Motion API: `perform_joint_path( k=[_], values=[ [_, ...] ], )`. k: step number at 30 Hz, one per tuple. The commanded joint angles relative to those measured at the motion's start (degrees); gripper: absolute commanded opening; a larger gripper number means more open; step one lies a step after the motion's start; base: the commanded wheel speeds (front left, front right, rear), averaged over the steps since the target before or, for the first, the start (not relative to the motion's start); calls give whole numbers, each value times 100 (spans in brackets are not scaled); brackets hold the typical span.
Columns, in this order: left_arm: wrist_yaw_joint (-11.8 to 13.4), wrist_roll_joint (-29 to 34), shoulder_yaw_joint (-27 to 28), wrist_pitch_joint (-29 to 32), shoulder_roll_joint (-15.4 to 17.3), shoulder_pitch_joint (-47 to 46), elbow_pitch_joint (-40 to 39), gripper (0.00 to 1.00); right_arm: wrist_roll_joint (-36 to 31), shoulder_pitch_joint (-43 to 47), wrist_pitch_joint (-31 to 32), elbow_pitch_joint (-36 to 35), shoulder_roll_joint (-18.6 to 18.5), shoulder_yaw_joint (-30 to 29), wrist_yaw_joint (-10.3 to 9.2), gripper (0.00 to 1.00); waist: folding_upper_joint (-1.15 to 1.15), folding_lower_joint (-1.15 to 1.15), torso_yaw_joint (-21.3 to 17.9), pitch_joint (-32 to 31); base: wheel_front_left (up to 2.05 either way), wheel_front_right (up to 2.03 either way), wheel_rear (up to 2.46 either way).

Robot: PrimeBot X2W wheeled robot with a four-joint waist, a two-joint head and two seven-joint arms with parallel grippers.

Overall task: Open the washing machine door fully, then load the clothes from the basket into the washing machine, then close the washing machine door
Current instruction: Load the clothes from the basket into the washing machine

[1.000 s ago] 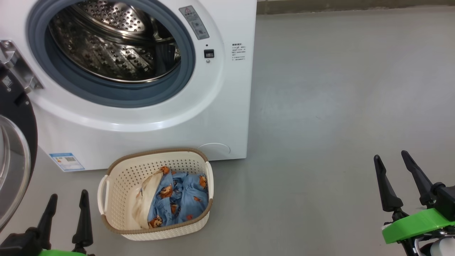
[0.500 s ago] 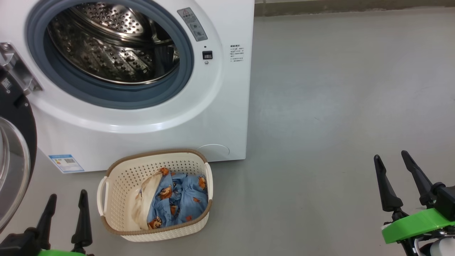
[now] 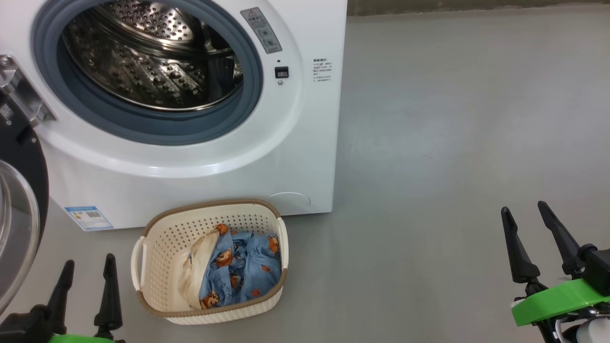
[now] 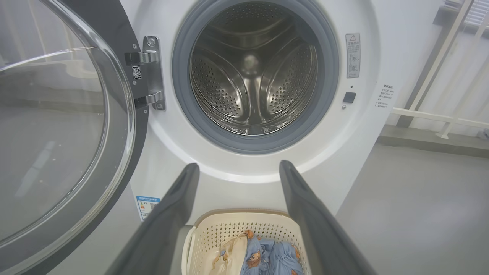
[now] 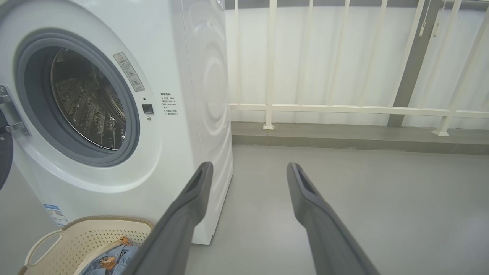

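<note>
1 blue-white label (image 3: 89,217) on the washing machine (image 3: 305,152) is illegible; left gripper (image 3: 90,259), right gripper (image 3: 523,207) gape empty.

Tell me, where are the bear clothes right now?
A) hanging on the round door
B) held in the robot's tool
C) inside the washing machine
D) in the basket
D: the clothes lie bundled in the basket, which stands in front of the washing machine, and the steel drum has nothing in it.
</note>
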Motion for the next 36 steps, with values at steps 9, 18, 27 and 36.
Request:
perform_joint_path(
  k=[9, 18, 27, 36],
  values=[
    [4, -43, 200, -37, 158, -190, -129, 100, 31, -59, -50, -180, -87, 85, 25, 100, 0, 0, -3, 88, 64, -115, 50],
    [4, -21, 197, -37, 167, -283, -96, 100, 14, -111, -50, -182, -59, 70, 25, 100, 0, 0, 29, 159, 66, -101, 35],
    [4, -33, 131, -37, 146, -350, -175, 100, 22, -187, -50, -194, -39, 77, 25, 100, 0, 0, 73, 294, 13, -13, 0],
    [4, 68, 123, -37, 95, -409, -55, 100, 20, -261, -50, -198, 2, 94, 25, 100, 0, 0, 61, 396, 0, 0, 0]
  ],
)
